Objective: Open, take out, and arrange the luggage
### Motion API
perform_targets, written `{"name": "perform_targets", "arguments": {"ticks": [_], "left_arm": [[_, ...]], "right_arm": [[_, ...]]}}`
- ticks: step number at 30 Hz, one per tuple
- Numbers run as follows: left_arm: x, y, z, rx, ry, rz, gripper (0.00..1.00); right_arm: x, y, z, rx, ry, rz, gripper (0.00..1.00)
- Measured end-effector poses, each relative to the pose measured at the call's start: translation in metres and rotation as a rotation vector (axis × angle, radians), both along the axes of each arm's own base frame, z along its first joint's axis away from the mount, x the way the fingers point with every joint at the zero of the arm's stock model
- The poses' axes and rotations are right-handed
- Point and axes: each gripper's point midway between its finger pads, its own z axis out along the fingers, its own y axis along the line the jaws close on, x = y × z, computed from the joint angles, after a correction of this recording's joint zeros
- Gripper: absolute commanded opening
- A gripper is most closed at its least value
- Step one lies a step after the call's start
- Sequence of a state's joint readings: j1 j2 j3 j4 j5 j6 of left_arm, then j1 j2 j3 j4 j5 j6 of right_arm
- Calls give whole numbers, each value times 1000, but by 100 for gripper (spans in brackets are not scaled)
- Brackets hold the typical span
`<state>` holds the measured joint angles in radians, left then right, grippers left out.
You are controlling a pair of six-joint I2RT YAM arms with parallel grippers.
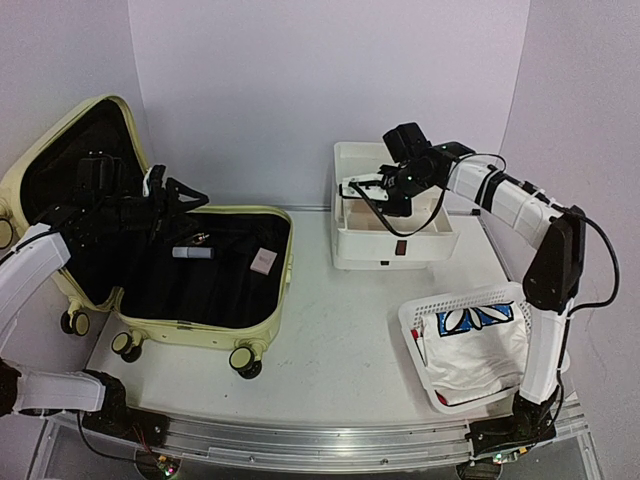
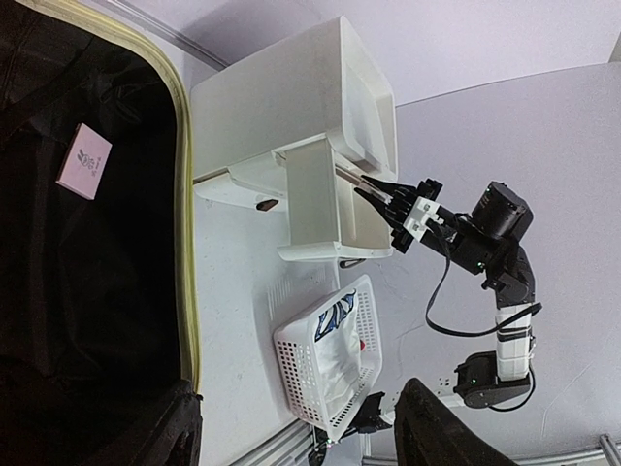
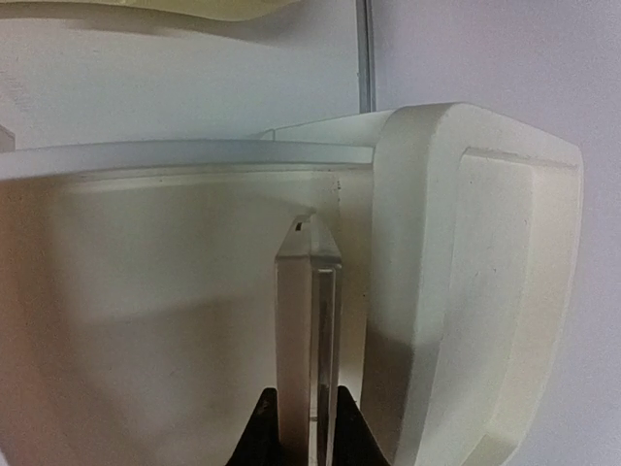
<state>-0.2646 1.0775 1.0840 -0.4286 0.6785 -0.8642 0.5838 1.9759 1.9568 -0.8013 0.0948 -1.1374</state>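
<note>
**Luggage open at left; right arm working at the white box**

The luggage (image 1: 185, 334) sits on the left of the table (image 1: 330, 345), unzipped and spread. One half lies flat on the table with its black lining up. The other half stands propped against the left wall. Casters (image 1: 245, 362) show along the near edge.

Three things lie in the flat half, all untouched: a small white tube (image 1: 193, 253), a small shiny thing behind it and a pale pink card (image 1: 263, 261), the card nearer the right rim.

The left gripper (image 1: 186, 196) hovers over the back of the flat half. Its jaws are spread wide and hold nothing.

The right gripper (image 1: 366, 188) reaches into the open drawer of the white box (image 1: 395, 247) at the rear right. Its jaws are pinched on a thin translucent slab (image 3: 309, 330), which stands on edge between the fingertips (cannot tell whether it is loose or part of the box).

A white mesh basket (image 1: 409, 327) sits near the right arm's base, well apart from the luggage. It holds a white cloth (image 1: 480, 355) with a blue pattern.
</note>
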Motion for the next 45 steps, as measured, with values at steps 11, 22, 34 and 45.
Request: {"name": "perform_targets", "arguments": {"ticks": [11, 22, 34, 45], "left_arm": [[0, 2, 2, -1, -5, 6, 68], [0, 2, 2, -2, -5, 6, 68], [0, 2, 1, -1, -4, 5, 70], [8, -5, -31, 49, 31, -55, 86]], "right_arm": [[19, 6, -8, 7, -47, 21, 4], [11, 3, -20, 30, 26, 7, 42], [-5, -5, -6, 78, 132, -40, 80], [-10, -24, 46, 252, 136, -321, 98]]}}
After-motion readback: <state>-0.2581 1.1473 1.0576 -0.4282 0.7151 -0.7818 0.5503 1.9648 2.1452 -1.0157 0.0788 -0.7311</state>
